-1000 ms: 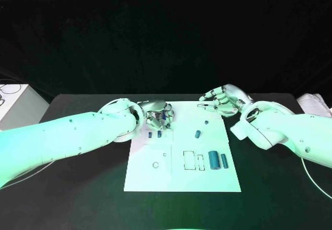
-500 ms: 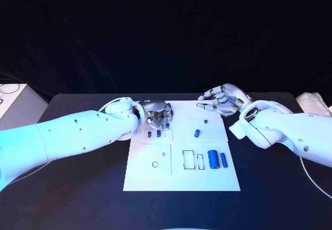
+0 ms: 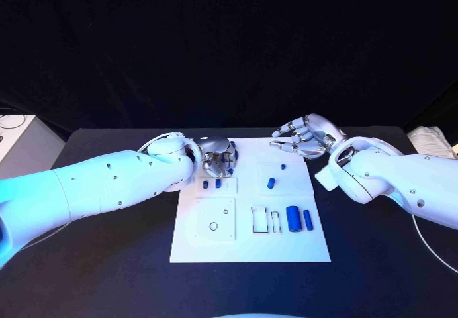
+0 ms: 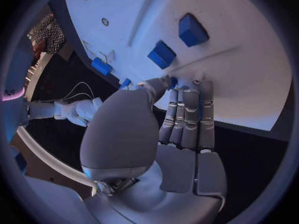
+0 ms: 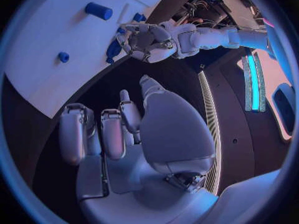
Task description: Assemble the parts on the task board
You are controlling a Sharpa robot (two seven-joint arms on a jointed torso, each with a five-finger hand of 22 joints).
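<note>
The white task board [image 3: 250,245] lies in the middle of the black table. My left hand [image 3: 218,159] rests on its far left corner with fingers curled, and the thumb and a finger pinch a small blue part [image 4: 173,81]. Two short blue parts [image 3: 212,185] stand just in front of that hand. Another blue part [image 3: 271,183] lies mid-board and a tiny one [image 3: 283,167] sits further back. Two blue cylinders [image 3: 298,219] lie side by side near the right edge. My right hand [image 3: 304,138] hovers at the board's far right corner, fingers curled in, holding nothing.
Rectangular recesses [image 3: 259,220] and small round holes [image 3: 213,226] mark the near half of the board. A white box [image 3: 14,142] stands at the table's far left, and a pale object [image 3: 434,142] at its far right. Bare black table surrounds the board.
The whole picture has shifted a little, so the camera moved. My left hand has sunk a little and turned slightly; neither my right hand nor any loose part has visibly moved relative to the board.
</note>
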